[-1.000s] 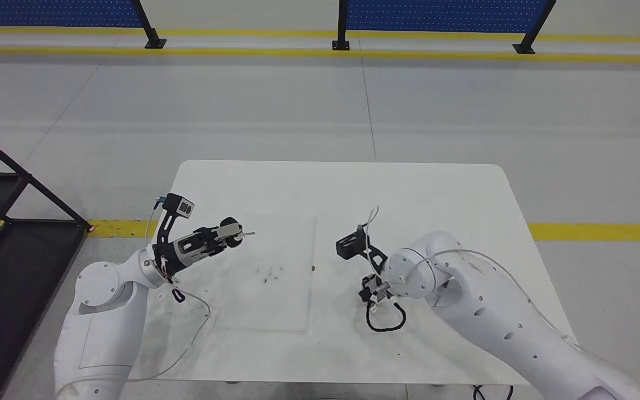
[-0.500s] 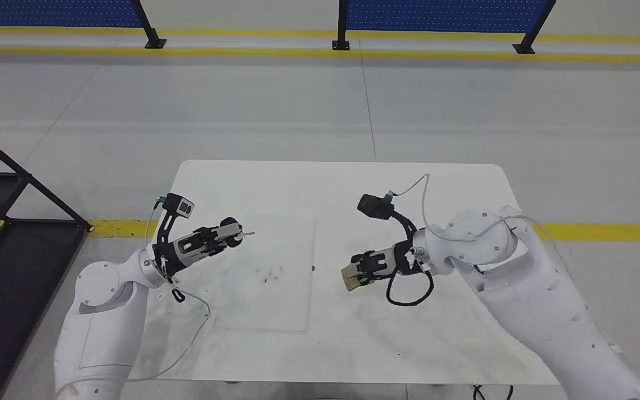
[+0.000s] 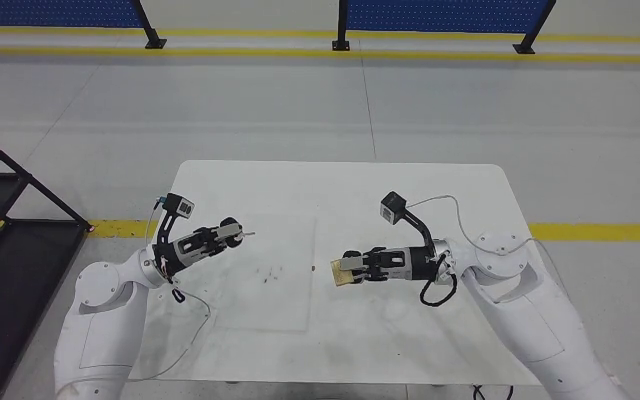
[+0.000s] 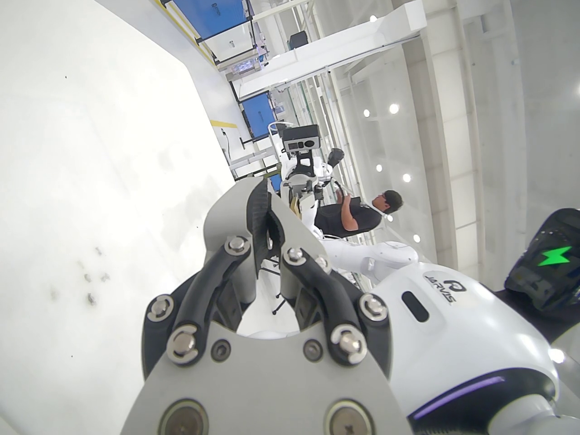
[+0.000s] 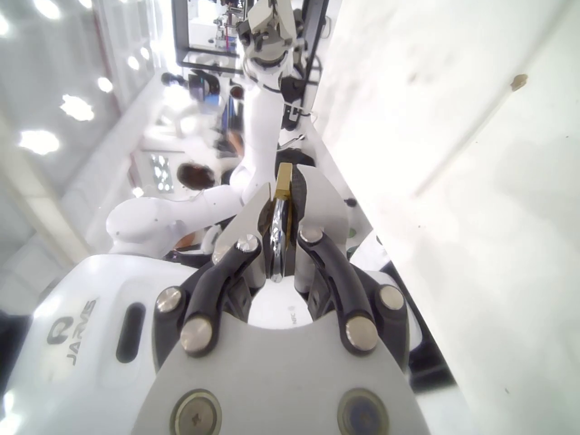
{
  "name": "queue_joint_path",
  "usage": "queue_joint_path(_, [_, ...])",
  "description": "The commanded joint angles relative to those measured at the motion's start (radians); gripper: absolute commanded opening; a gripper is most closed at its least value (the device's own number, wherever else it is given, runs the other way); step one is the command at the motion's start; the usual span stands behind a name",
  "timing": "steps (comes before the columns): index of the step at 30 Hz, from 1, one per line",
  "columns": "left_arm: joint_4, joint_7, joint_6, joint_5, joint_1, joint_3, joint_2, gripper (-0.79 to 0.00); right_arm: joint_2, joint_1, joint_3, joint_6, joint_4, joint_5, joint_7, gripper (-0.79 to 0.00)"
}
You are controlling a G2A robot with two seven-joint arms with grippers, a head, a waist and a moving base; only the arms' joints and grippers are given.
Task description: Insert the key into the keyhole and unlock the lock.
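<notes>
A: Table (image 3: 450, 190): white top, rounded corners, plain surface.
B: Anything lying on it?
A: A thin pale sheet (image 3: 262, 305), rectangular, flat on the top, left of centre. Its edges barely show against the white.
B: On the sheet?
A: A cluster of small dark specks (image 3: 271, 271) near its middle. Marks or crumbs, cannot tell. Faint grey smudging close by.
B: At its edge?
A: One small brownish chip (image 3: 313, 268) at the sheet's right edge, near the table's centre. Whether it touches the edge is not clear.
</notes>
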Motion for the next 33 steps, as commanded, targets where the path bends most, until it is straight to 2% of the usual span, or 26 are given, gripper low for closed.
queue_joint_path(1, [0.000, 0.000, 0.000, 0.000, 0.000, 0.000, 0.000, -0.785, 0.000, 0.000, 0.001, 0.001, -0.001, -0.001, -0.001, -0.785])
queue_joint_path(13, [0.000, 0.000, 0.000, 0.000, 0.000, 0.000, 0.000, -0.785, 0.000, 0.000, 0.001, 0.001, -0.001, -0.001, -0.001, -0.785])
queue_joint_path(20, [0.000, 0.000, 0.000, 0.000, 0.000, 0.000, 0.000, -0.785, -0.006, -0.076, 0.019, -0.109, -0.012, 0.015, -0.192, -0.785])
queue_joint_path(28, [0.000, 0.000, 0.000, 0.000, 0.000, 0.000, 0.000, -0.785, -0.013, -0.141, 0.014, -0.213, -0.012, 0.011, -0.307, -0.785])
queue_joint_path(33, [0.000, 0.000, 0.000, 0.000, 0.000, 0.000, 0.000, -0.785, -0.021, -0.141, -0.009, -0.251, 0.004, 0.013, -0.330, -0.785])
